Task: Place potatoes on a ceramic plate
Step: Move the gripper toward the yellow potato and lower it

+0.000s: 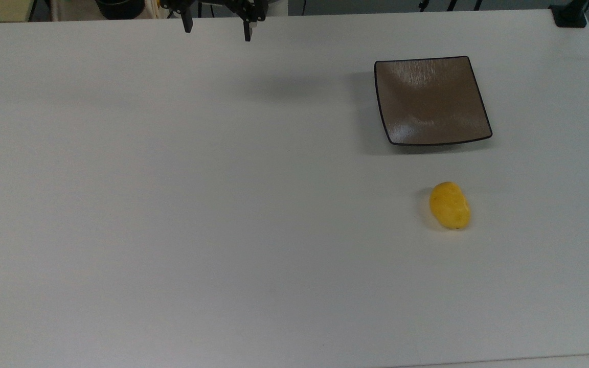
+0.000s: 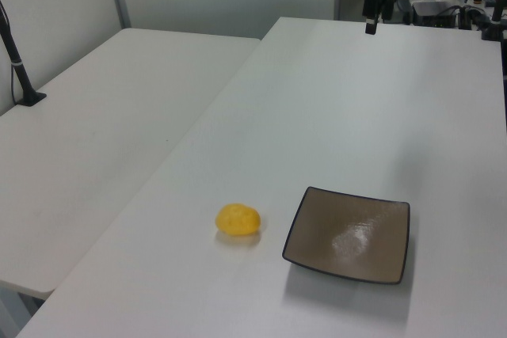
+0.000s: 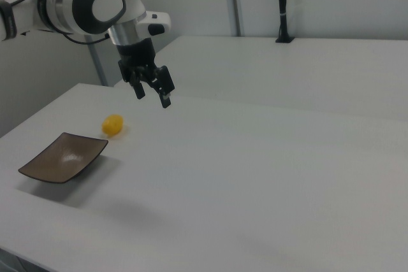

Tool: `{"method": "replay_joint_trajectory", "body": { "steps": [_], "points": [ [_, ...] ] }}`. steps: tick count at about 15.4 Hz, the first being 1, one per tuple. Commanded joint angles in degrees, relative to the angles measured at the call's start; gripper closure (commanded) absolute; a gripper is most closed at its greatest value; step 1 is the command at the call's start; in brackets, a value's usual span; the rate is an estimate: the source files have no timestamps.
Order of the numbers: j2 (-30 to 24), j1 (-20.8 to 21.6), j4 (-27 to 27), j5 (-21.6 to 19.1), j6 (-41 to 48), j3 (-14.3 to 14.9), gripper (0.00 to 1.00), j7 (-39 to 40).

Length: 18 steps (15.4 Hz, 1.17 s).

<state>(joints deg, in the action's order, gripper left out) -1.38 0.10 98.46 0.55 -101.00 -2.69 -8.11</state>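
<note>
Scene at the outset of the transfer, described from the near edge of the white table (image 1: 172, 230) to its far edge as the top view frames it.

Nearest lies the potato (image 1: 450, 205), a small yellow oval resting on the bare tabletop toward the top view's right, well in from the near edge. We read its long axis as running roughly near-to-far, tilted slightly toward the top view's left at its far end. In the left view, the potato (image 2: 238, 220) sits just beside the plate, apart from it.

Beyond it is the ceramic plate (image 1: 430, 99), square, glossy brown, with a thin dark rim and upturned edges. It is empty and lies closer to the table's right edge than to its middle. A clear strip of tabletop separates it from the potato.

Farthest, at the far edge, the gripper (image 1: 217, 28) hangs above the table with its two fingers spread apart and holding nothing. The right view shows the gripper (image 3: 152, 91) raised well clear of the surface, its fingers pointing down.

The governing relation, as we judge it: the potato lies well apart from the gripper, toward the near edge and the top view's right. The arm must therefore travel diagonally across the table, descend, and close across the potato's short axis. The carry to the plate would then be short.
</note>
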Motion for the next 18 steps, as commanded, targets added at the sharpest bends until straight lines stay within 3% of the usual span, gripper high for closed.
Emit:
{"method": "replay_joint_trajectory", "body": {
  "steps": [1,13,18],
  "points": [
    [-0.47,1.22,1.03,1.81,-0.43,1.19,0.00,5.78],
    [1.02,1.39,0.86,0.60,-0.86,1.10,0.00,10.84],
    [5.50,5.34,0.42,-2.56,-10.33,0.58,0.00,9.52]
  ]
}}
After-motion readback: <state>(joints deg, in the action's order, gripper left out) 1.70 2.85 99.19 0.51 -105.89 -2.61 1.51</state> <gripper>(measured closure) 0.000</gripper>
